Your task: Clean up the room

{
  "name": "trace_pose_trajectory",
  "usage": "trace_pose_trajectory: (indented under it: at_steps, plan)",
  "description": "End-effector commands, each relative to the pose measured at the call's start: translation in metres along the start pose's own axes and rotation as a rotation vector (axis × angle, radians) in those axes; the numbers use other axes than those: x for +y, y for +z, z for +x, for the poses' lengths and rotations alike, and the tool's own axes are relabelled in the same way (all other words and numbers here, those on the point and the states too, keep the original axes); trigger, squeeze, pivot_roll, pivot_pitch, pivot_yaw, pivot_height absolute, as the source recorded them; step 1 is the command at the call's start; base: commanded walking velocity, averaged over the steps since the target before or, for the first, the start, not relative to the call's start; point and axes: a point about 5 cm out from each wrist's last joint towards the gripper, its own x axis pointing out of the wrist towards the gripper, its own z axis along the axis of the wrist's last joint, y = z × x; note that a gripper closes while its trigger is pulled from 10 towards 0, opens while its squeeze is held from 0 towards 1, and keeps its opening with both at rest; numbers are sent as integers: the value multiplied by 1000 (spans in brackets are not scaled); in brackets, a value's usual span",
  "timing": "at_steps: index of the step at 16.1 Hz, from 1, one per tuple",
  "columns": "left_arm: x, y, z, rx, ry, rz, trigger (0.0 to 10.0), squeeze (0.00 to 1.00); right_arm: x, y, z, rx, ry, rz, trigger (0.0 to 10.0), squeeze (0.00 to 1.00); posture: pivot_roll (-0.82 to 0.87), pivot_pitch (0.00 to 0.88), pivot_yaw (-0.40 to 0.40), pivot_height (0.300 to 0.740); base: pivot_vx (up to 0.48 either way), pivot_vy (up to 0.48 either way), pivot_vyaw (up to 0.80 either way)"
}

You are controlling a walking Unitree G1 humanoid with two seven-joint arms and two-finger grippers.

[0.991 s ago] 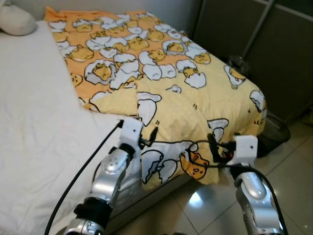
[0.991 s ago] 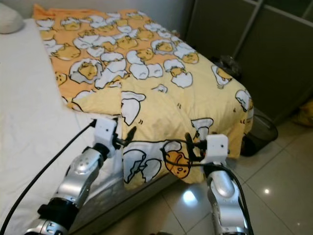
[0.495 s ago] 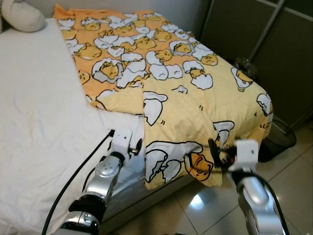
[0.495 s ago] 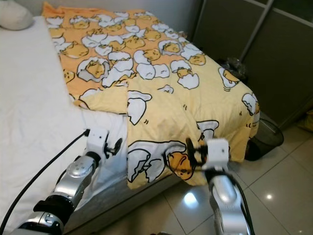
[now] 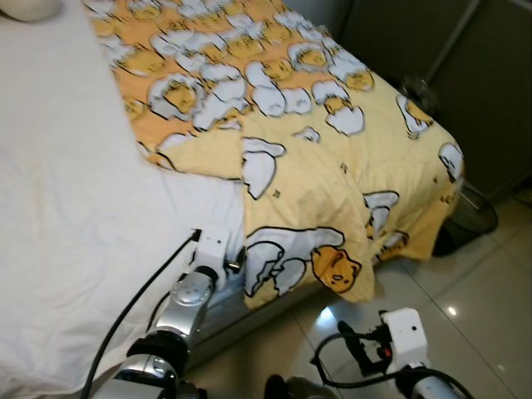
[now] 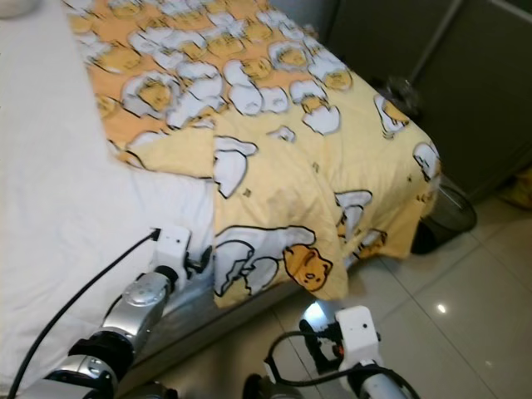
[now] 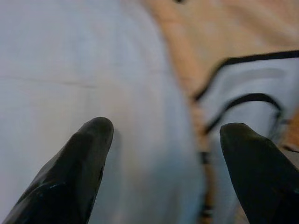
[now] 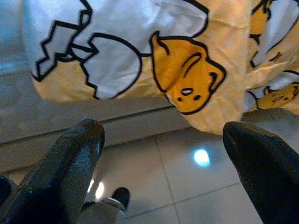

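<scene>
Blanket: The yellow-and-orange blanket [image 5: 324,158] with the egg-character print lay spread over the far half of the bed, its near corner hanging over the bed's edge toward the floor.

Bed: The white sheet [image 5: 66,208] lay bare on the robot's left half of the bed; a pillow corner [image 5: 29,7] showed at the head end.

Left pincer: The left pincer [image 5: 235,266] sat at the mattress edge, just beside the blanket's hanging corner. In the left wrist view its fingers [image 7: 84,163] stood wide apart with nothing between them, sheet and blanket edge ahead.

Right pincer: The right pincer [image 5: 353,353] hung low over the tiled floor [image 5: 465,291], apart from the blanket. In the right wrist view its fingers [image 8: 70,163] were spread wide and empty, facing the drooping corner.

Change: A second earlier both pincers had been up at the blanket's near hem, the right one against the fabric. By now the right arm had dropped away to the floor side and the left had sunk to the mattress edge; the head view had tipped downward too.

Meaning: The blanket looked let go, probably after a pull to spread it. One corner was folded back on itself and the hem hung unevenly, so the bed-making seemed only partly done.

Also near: A dark bin [image 5: 475,218] stood on the floor beyond the bed's foot corner.
</scene>
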Motion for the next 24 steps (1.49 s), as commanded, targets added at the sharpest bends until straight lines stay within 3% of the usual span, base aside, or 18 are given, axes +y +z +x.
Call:
trace_pose_trajectory:
  at_steps: [1, 5, 8, 10, 13, 15, 16, 17, 18, 19, 20, 21, 24]
  plan:
    - [-10, -5, -2, -1, -46, -12, 10000, 0, -4, 5, -4, -14, -1, -16, 10000, 0, -56, 191, -135, 732, 0, 0, 0]
    - [-12, -14, -5, 17, -19, -34, 10000, 0, 1, 3, -17, 19, 33, -23, 10000, 0, -74, 249, -158, 732, 0, 0, 0]
    - [-23, -21, -8, 23, -54, -42, 10000, 0, 5, 0, -29, 48, 53, -27, 10000, 0, -98, 281, -167, 732, 0, 0, 0]
    - [-39, -23, -7, 33, -114, -77, 10000, 0, 4, 1, -31, 35, 36, -34, 10000, 0, -108, 286, -166, 732, 0, 0, 0]
    - [-48, -12, 0, 18, -118, -94, 10000, 0, 4, 7, -32, 22, 31, -46, 10000, 0, -130, 280, -167, 732, 0, 0, 0]
    - [-46, -3, 2, -27, -95, -32, 10000, 0, 3, 7, -33, 29, 29, -48, 10000, 0, -135, 277, -164, 732, 0, 0, 0]
    - [-41, 1, 3, -55, -53, 45, 10000, 0, 2, 6, -34, 35, 26, -50, 10000, 0, -135, 276, -165, 732, 0, 0, 0]
    - [-39, 3, 2, -83, -28, 179, 10000, 0, 1, 4, -35, 44, 24, -51, 10000, 0, -135, 272, -165, 732, 0, 0, 0]
    - [-42, 0, 1, -75, -49, 168, 10000, 0, 2, 3, -35, 51, 25, -49, 10000, 0, -133, 269, -164, 732, 0, 0, 0]
    - [-42, -2, -1, -85, -40, 207, 10000, 0, 2, 2, -35, 56, 27, -50, 10000, 0, -133, 265, -162, 732, 0, 0, 0]
    - [-35, -2, -3, -94, 25, 306, 10000, 0, 3, 1, -34, 59, 29, -50, 10000, 0, -130, 261, -160, 732, 0, 0, 0]
    - [-26, -4, -5, -98, 103, 341, 10000, 0, 2, 1, -33, 62, 29, -49, 10000, 0, -127, 256, -158, 732, 0, 0, 0]
    - [-23, -10, -15, -136, 140, 273, 10000, 0, 1, -3, -32, 72, 25, -48, 10000, 0, -119, 248, -156, 732, 0, 0, 0]
